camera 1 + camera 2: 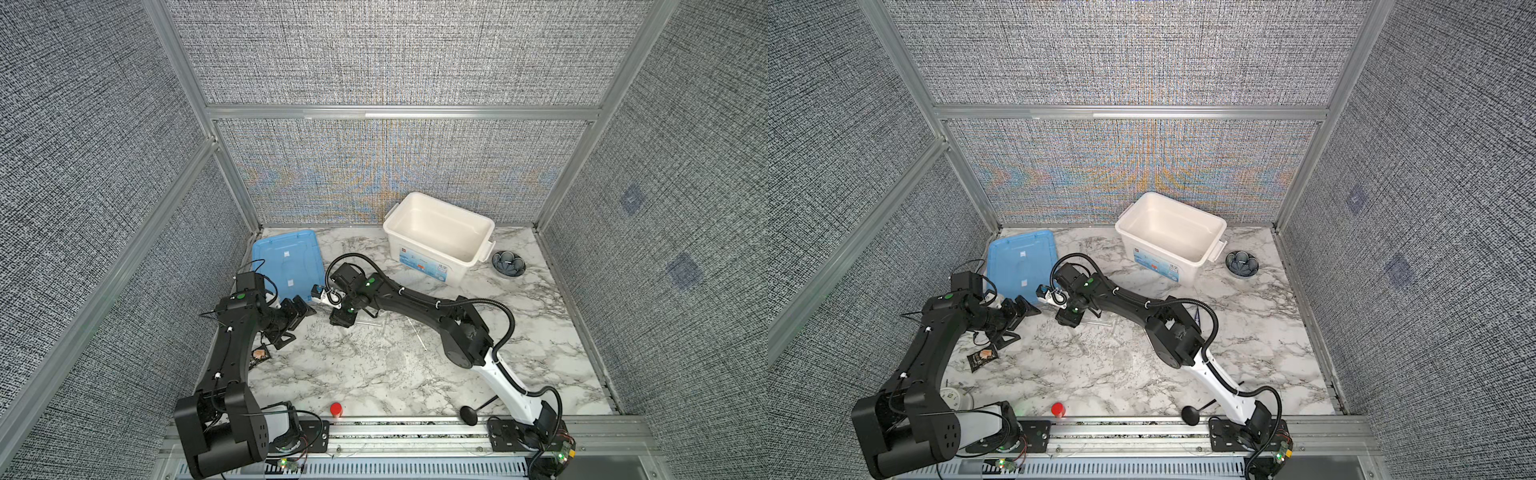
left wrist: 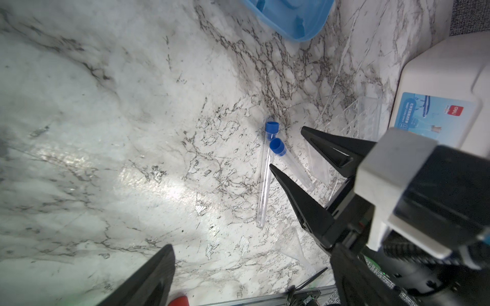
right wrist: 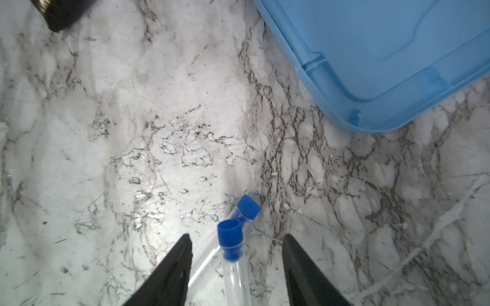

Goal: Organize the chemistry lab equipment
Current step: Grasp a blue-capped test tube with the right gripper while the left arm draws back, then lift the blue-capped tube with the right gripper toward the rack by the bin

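Right fingers straddle a clear, slender tube — blue-capped.

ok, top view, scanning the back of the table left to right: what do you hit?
blue lid → white bin → grey-blue flower-shaped dish

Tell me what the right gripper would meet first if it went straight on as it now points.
Probably the nearer tube, which lies between the right gripper's spread fingers in its wrist view, with the table just beneath. How far off it is, I cannot tell.
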Controlling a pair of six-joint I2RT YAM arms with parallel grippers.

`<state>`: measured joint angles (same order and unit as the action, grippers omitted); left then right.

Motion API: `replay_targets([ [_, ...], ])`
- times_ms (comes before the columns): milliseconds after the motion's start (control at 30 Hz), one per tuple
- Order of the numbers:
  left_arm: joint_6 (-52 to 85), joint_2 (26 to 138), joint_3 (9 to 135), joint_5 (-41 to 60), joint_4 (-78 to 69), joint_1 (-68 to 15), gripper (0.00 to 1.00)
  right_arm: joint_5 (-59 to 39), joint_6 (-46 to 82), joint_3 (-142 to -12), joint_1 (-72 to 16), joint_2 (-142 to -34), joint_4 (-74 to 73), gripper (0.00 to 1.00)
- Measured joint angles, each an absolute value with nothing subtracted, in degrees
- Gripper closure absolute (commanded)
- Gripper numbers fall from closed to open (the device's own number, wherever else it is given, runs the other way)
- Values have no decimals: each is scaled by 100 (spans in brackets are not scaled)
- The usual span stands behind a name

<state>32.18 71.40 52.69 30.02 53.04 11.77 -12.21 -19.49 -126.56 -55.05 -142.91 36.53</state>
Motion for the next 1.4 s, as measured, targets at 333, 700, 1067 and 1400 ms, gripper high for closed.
replay_targets([
  [333,3260,7253,5227,3024,5245,1184,8,-1330,-1955,-12632,-5500,-14376,3726,59],
  [700,3232,7299,5207,3055,5242,1199,8,-1428,-1874,-12589,-5518,-14403,3680,73],
  [1067,3186,7207,5238,3013,5245,1203,8,-1540,-1846,-12097,-5527,-14046,3321,78],
  [1400,3155,7164,5325,3363,5247,1203,9,-1542,-1529,-11500,-5527,-13358,2797,78],
])
